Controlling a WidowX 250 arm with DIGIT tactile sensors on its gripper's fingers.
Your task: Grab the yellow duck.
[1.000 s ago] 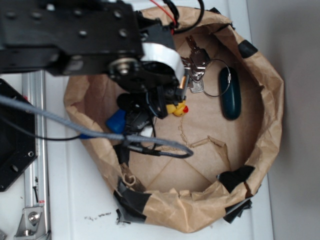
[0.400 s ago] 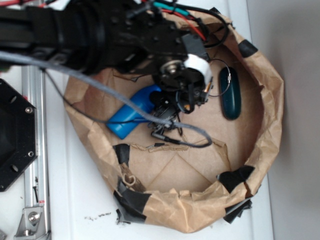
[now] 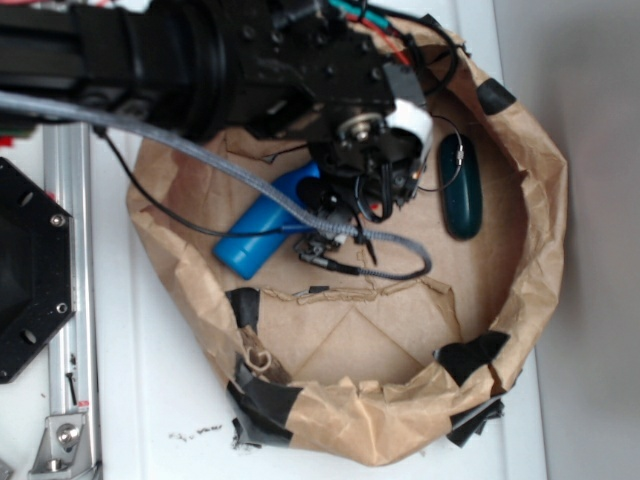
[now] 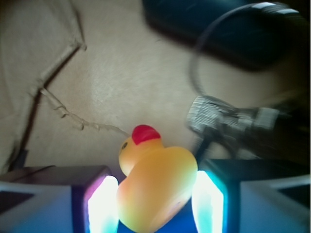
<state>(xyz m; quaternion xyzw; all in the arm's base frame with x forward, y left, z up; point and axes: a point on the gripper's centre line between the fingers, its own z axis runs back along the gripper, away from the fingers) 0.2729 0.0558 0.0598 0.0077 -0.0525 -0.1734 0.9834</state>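
Note:
In the wrist view the yellow duck [image 4: 156, 187] with its red beak sits tilted between my two fingers. The lit left pad [image 4: 101, 206] and right pad [image 4: 208, 204] both press against its sides. My gripper [image 4: 153, 196] is shut on the duck, just above the brown paper floor. In the exterior view my gripper [image 3: 385, 195] reaches down into the middle of the paper basket [image 3: 545, 250], and the arm hides the duck there.
A blue bottle [image 3: 255, 235] lies left of the gripper. A dark teal oblong case [image 3: 461, 188] lies to the right, with a wire ring [image 3: 437, 160] and keys [image 4: 223, 116] close by. A grey cable [image 3: 400, 255] loops below the gripper.
The arm has swung right and lowered over the duck. The duck showed beside the gripper one second ago and is now covered in the exterior view. The blue bottle is uncovered.

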